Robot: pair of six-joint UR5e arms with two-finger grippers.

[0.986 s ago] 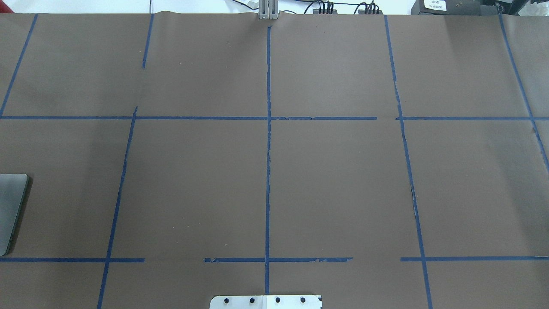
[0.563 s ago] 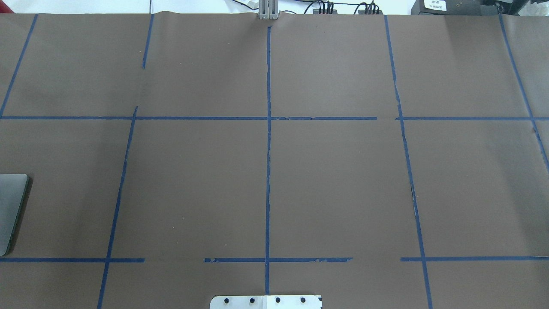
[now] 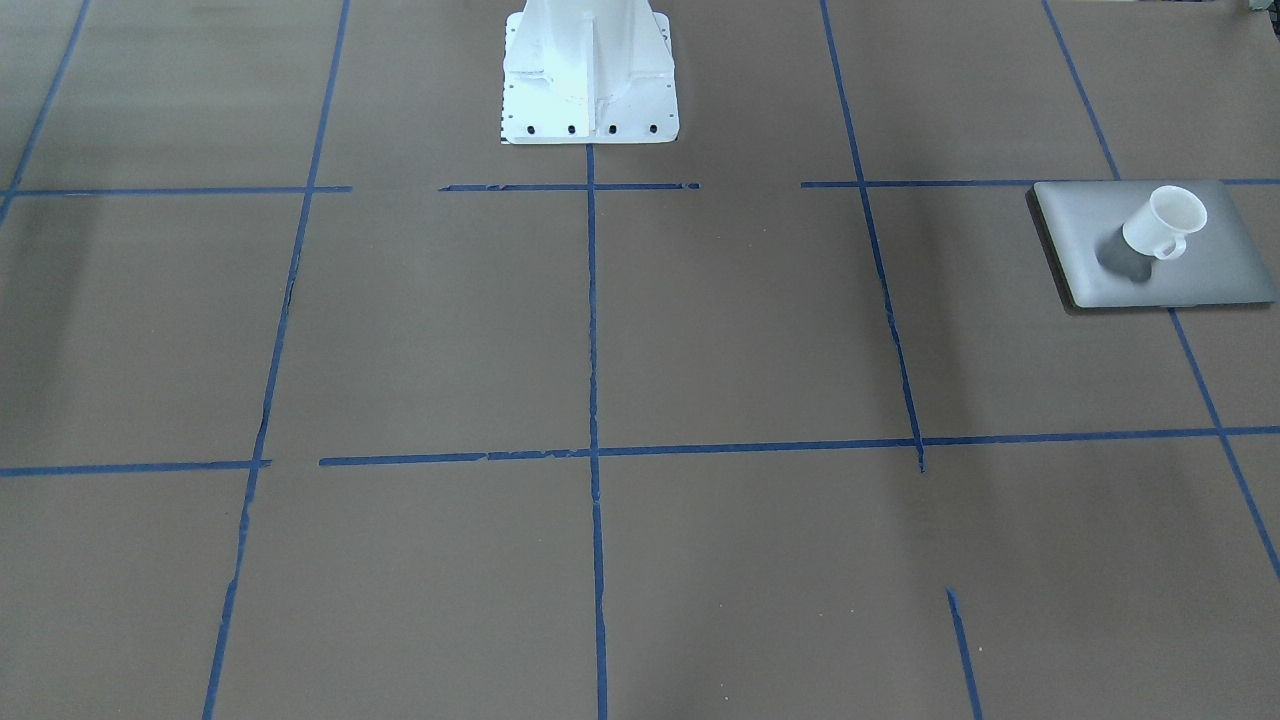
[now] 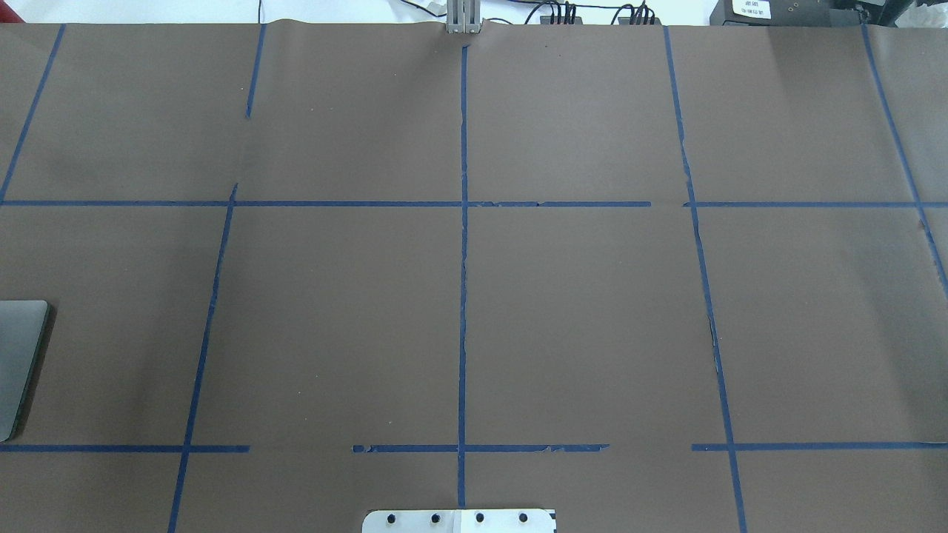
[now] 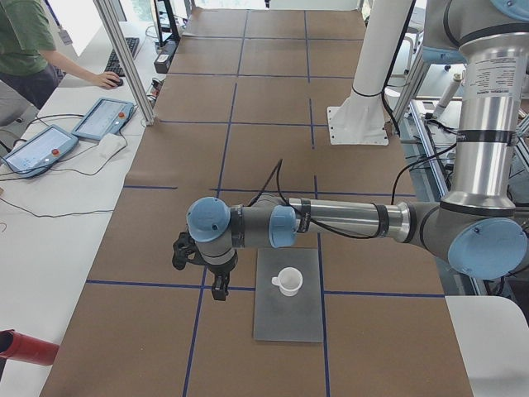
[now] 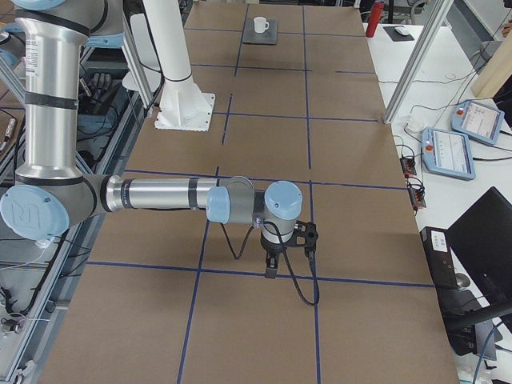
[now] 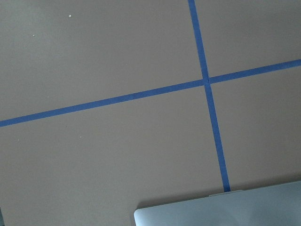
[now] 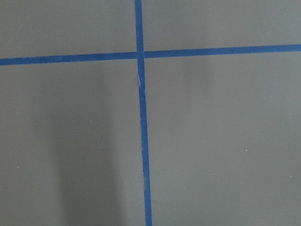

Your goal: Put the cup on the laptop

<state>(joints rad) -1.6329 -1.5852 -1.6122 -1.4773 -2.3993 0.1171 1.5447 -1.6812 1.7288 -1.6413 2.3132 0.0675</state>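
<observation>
The small white cup (image 3: 1160, 222) stands upright on the closed silver-grey laptop (image 3: 1200, 275); nothing holds it. Both also show in the exterior left view, cup (image 5: 289, 281) on laptop (image 5: 285, 318), and far off in the exterior right view, cup (image 6: 260, 25) on laptop (image 6: 260, 40). A laptop corner shows in the overhead view (image 4: 18, 363) and the left wrist view (image 7: 225, 212). My left gripper (image 5: 217, 289) hangs above the table, just beside the laptop and apart from the cup. My right gripper (image 6: 272, 268) hangs over bare table far from both. I cannot tell if either is open.
The table is covered in brown paper (image 4: 592, 318) with a grid of blue tape lines. The white robot base (image 3: 588, 70) stands at the robot's edge. A person and tablets (image 5: 103, 117) are at a side desk beyond the table. A red object (image 5: 21, 347) lies near the table's end.
</observation>
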